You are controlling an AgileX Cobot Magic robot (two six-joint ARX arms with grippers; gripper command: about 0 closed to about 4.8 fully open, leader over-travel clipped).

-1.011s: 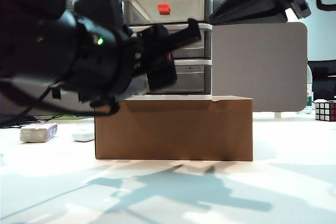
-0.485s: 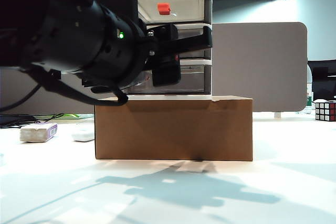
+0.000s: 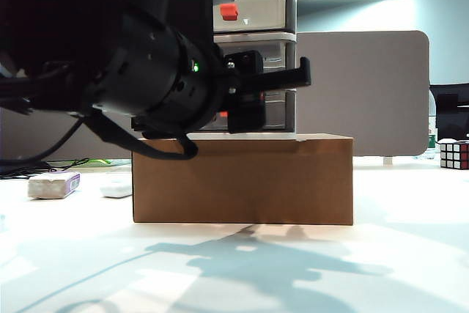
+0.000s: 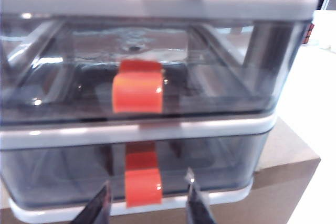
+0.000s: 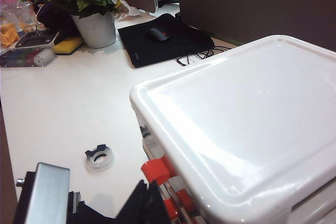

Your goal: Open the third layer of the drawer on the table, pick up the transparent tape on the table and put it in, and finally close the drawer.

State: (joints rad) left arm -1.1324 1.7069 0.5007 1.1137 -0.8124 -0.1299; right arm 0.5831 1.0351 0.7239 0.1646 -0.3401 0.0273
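The left gripper (image 4: 147,203) hangs at the front of the drawer (image 3: 256,49), which stands on a brown cardboard box (image 3: 242,179), its fingers parted either side of the third layer's (image 4: 131,174) red-orange handle (image 4: 143,186) without visibly touching, while the right gripper is shut and empty.

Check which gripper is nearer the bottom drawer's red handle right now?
Left. The left gripper is right at the third layer's handle, open fingers on either side, not yet touching. The right gripper is up beside the drawer's top, near the upper handles.
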